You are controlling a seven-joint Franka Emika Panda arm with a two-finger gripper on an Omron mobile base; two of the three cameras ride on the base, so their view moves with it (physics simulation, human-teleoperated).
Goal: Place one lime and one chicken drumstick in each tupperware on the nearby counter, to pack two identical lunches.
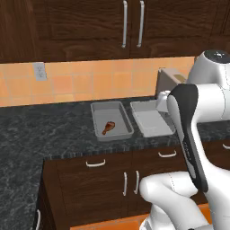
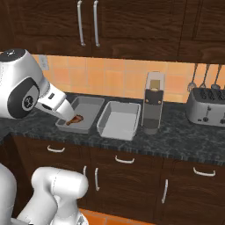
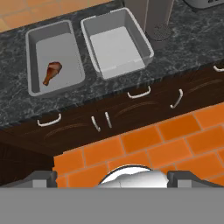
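Note:
Two grey tupperware trays lie side by side on the marbled counter (image 1: 45, 130). In the left tray (image 1: 110, 112) (image 2: 88, 107) (image 3: 59, 46) rests one brown chicken drumstick (image 1: 108, 127) (image 2: 75, 119) (image 3: 52, 72). The right tray (image 1: 152, 121) (image 2: 117, 123) (image 3: 114, 46) holds nothing. No lime is in view. My gripper (image 3: 111, 177) hangs open and empty, high above the floor in front of the cabinets, well back from both trays. My arm crosses in front of the right tray's far right corner in the left base view.
A tall grey boxy appliance (image 2: 154, 107) (image 3: 151, 13) stands just right of the trays. Farther right a toaster (image 2: 206, 107) sits under hanging utensils (image 2: 204, 79). Dark cabinets with silver handles (image 3: 139, 92) lie below the counter, above the orange tiled floor (image 3: 153, 140).

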